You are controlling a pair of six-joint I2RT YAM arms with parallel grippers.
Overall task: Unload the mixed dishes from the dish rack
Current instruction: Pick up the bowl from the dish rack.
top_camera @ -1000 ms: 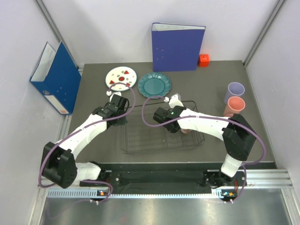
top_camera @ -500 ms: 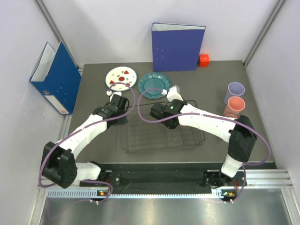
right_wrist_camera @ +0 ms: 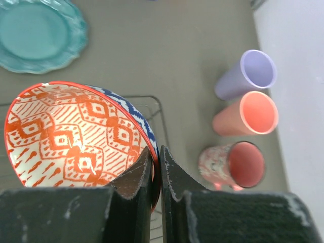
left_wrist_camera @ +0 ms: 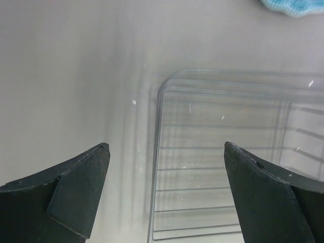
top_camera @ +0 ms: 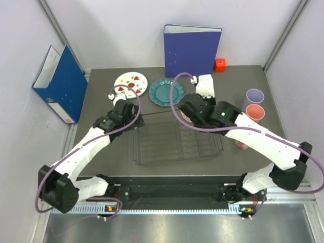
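Top external: grey tabletop (top_camera: pixel 238 81), pale walls (top_camera: pixel 111 35)

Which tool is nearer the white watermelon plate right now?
Left. The left tool hangs open over the dish rack's far-left corner, just short of the white plate. The right tool grips the bowl above the rack's far edge, past the teal plate.

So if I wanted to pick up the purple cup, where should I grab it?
Probably by the rim. The purple cup stands upright with its open mouth facing up, so come straight down from above, one finger inside and one outside, and pinch the thin wall. Choose the part of the rim facing away from the pink cup, which stands right beside it and leaves little room there.
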